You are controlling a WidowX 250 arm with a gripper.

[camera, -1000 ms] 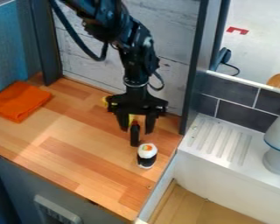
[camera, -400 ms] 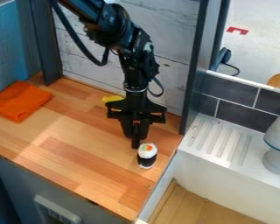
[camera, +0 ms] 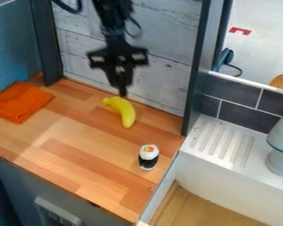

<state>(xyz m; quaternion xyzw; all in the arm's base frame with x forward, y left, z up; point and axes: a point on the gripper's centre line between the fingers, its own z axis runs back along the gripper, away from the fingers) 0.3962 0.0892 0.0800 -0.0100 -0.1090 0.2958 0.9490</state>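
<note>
Camera view: the black gripper (camera: 121,84) hangs from the arm near the top of the scene, in front of the pale wooden boards (camera: 162,81) behind the counter (camera: 85,132). Its fingers point down and stand close together, nearly closed, around a slim dark object (camera: 122,92) whose lower end sticks out beneath them. Blur hides its exact shape, but the object is a small black bottle.

Just beneath that lower end in the view, a yellow banana (camera: 127,114) lies on the counter near the back edge, curving from its stem end at the upper left to its other end at the lower right. The dark object does not touch the banana. Nearer the front and to the right, a sushi-like piece (camera: 148,157) stands upright on the counter, its top white with an orange and green centre, its lower part wrapped in black. It is well apart from the gripper and from the banana.

At the far left, a folded orange cloth (camera: 18,102) lies flat on the counter, close to the blue wall (camera: 11,50). To the right of the counter is a white sink unit (camera: 223,165) with a ribbed draining surface, and a pale grey vessel (camera: 281,154) with a blue line around it stands there, below dark grey tiles (camera: 247,115).
</note>
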